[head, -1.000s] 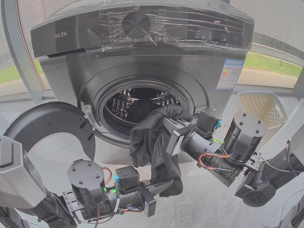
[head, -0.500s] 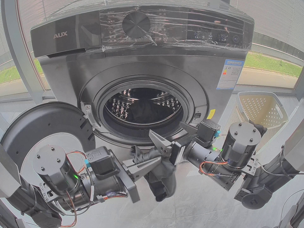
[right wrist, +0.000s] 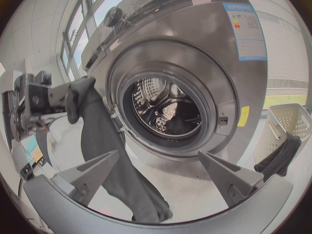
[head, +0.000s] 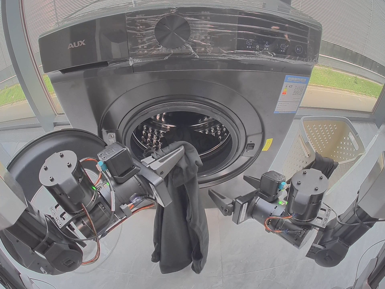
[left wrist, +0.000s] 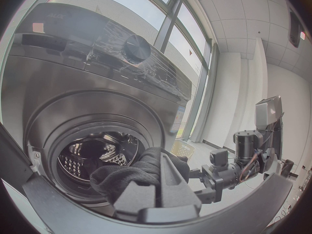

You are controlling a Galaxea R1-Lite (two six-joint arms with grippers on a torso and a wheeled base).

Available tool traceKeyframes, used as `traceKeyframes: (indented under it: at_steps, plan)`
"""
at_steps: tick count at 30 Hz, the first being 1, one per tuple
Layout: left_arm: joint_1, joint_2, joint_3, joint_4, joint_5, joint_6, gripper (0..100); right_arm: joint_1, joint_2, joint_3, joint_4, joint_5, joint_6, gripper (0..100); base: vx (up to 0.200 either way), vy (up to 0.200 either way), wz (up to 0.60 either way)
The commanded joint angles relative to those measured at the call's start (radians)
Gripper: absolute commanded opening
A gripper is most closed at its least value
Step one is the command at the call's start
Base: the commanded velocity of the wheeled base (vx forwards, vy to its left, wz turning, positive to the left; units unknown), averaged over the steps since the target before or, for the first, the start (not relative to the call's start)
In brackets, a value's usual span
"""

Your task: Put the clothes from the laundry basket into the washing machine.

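Head view: dark garment (head: 182, 221) has passed from the right claw (head: 227, 185), now spread and empty at lower right, to the left claw (head: 178, 151), which pinches it at centre before the washing machine (head: 180, 81) mouth. A second garment (head: 323, 163) drapes over the laundry basket (head: 333, 135) rim at right.

Left wrist view: cloth hides one of the claw's tips.

Right wrist view: three dark clothes in all, counting a third piece (right wrist: 177, 124) in the drum. The hanging garment's lower end is hidden at bottom centre.
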Motion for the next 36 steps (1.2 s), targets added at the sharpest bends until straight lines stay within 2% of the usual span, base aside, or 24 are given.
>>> traceKeyframes:
  at_steps: [1,8,12,16,29,36]
  plan:
    - [0.008,0.010,-0.019,-0.001,0.014,-0.001,0,-0.013,0.020,0.059,-0.008,0.002,-0.017,100,0.000,0.000,0.00]
    - [0.008,0.009,-0.031,-0.001,0.025,-0.001,0,-0.017,0.055,0.086,-0.015,0.000,-0.031,100,0.000,0.000,0.00]
    - [0.009,0.009,-0.047,-0.001,0.056,-0.001,0,-0.015,0.072,0.092,-0.010,0.002,-0.031,100,0.000,0.000,0.00]
    - [0.009,0.009,-0.050,-0.001,0.059,-0.002,0,-0.015,0.101,0.098,-0.015,0.006,-0.031,100,0.000,0.000,0.00]
    - [0.021,0.009,-0.054,0.001,0.059,-0.002,0,-0.015,0.205,0.036,-0.019,0.028,-0.044,100,0.000,0.000,0.00]
    - [0.021,0.002,-0.054,0.001,0.059,-0.002,0,-0.004,0.265,-0.010,-0.061,0.066,-0.045,100,0.000,0.000,0.00]
